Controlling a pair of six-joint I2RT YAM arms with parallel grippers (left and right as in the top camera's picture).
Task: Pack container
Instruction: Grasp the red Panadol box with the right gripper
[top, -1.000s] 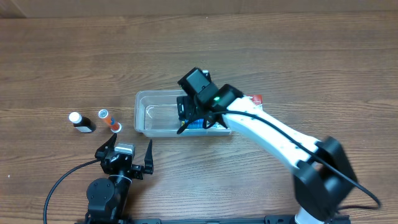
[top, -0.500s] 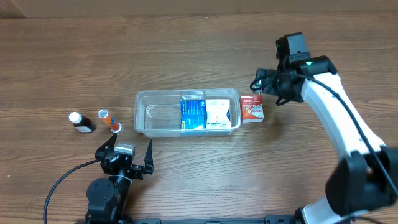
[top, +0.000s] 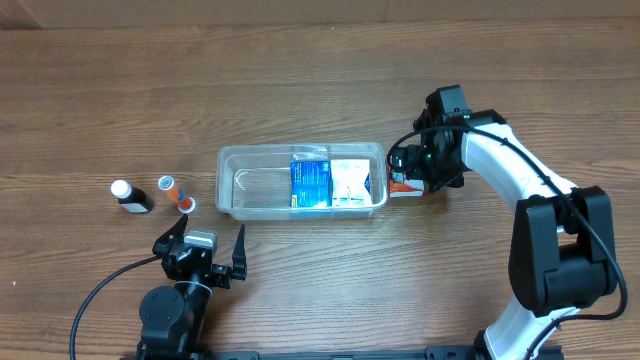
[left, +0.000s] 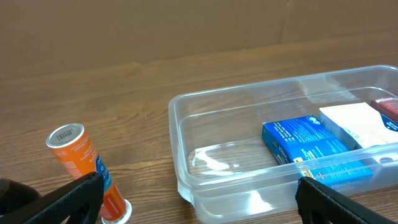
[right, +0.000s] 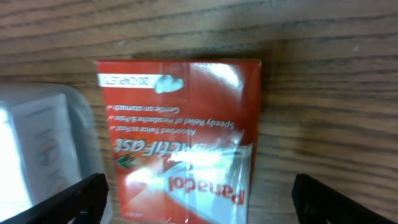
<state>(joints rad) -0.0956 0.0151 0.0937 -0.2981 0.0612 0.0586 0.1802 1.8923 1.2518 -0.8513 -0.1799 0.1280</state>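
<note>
White right arm (top: 505, 168), black joints, black left hand (top: 212, 226), black cable (top: 97, 300)

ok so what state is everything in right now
container: no lid, two boxes inside
blue box: inside the container
white box: inside, beside the blue box
red box: lying flat, outside the container
orange tube: standing, outside
dark bottle: standing, outside
left end effector: open, empty
right end effector: open, over the red box

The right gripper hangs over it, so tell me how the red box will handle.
The red box looks like thin cardboard: probably light, and crushable if squeezed hard. Its glossy face shows glare, so it may slip slightly. Lying flat on the table beside the container, it should slide rather than roll or tip.
</note>
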